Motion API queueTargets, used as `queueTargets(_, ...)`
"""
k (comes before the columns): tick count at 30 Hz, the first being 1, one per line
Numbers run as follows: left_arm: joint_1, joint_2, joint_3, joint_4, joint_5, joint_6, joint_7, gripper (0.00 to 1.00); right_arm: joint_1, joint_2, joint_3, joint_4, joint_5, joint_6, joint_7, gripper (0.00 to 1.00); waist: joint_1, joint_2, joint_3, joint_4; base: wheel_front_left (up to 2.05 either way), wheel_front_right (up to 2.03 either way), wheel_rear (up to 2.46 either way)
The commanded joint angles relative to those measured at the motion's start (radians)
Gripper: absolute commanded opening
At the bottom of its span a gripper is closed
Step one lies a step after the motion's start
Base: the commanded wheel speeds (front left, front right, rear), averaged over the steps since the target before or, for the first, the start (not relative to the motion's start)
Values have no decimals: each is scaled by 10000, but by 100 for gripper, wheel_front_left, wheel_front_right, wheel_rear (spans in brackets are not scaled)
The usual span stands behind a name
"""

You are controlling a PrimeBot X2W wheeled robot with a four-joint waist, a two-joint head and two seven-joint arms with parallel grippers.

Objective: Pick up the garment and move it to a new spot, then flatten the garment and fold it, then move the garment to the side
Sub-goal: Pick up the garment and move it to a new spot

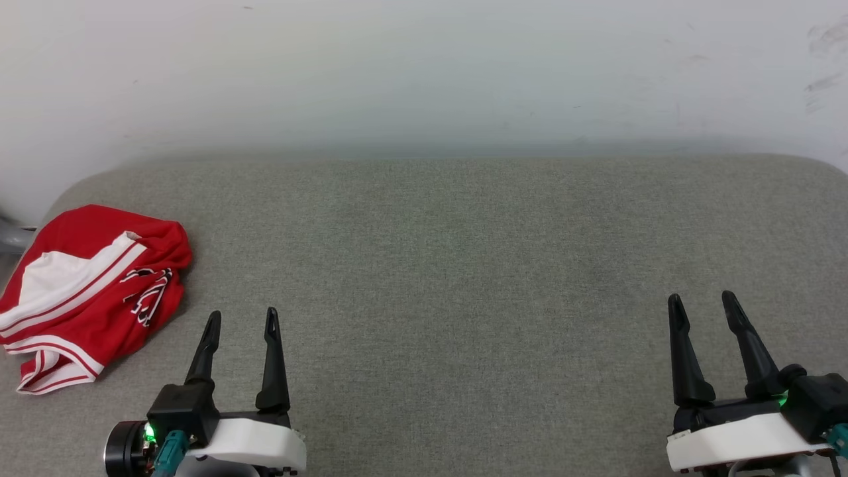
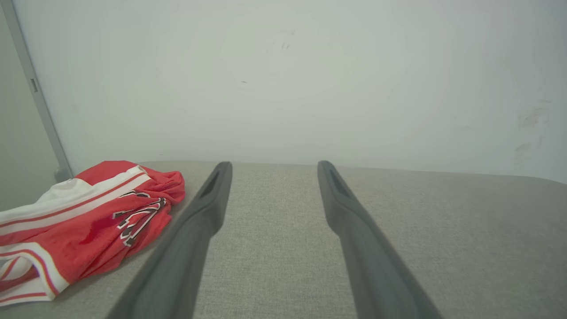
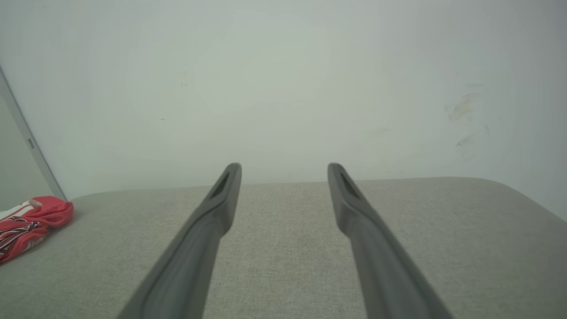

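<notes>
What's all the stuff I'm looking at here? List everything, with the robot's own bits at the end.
jersey: one, red with white panels, striped trim and black lettering; lying bunched at the left end of the cushion, touched by neither gripper
cushion: one, grey woven fabric with rounded corners; runs across the whole scene under both grippers
wall: one, white; directly behind the cushion
scuffs: a few, dark grey; on the wall at the upper right
strip: one, grey, narrow; runs up the wall at the far left
left gripper: one, two dark fingers on a white base; lower left, open, just right of the jersey
right gripper: one, same build; lower right, open, over bare cushion
</notes>
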Motion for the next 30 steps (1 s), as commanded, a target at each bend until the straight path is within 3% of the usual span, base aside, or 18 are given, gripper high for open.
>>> queueTargets(1,67,-12,4,37,-64,-31,-28,100,59,9,-22,42,58,-7,-32,100,0,0,0,4,0,0,0)
queueTargets(22,-16,-14,17,488,-420,-220,-28,100,74,9,6,415,518,-7,-30,100,0,0,-1,34,0,0,0)
queueTargets(30,-99,-13,100,483,-298,-146,-28,100,114,8,118,342,344,-7,-29,100,0,0,63,402,0,0,0)
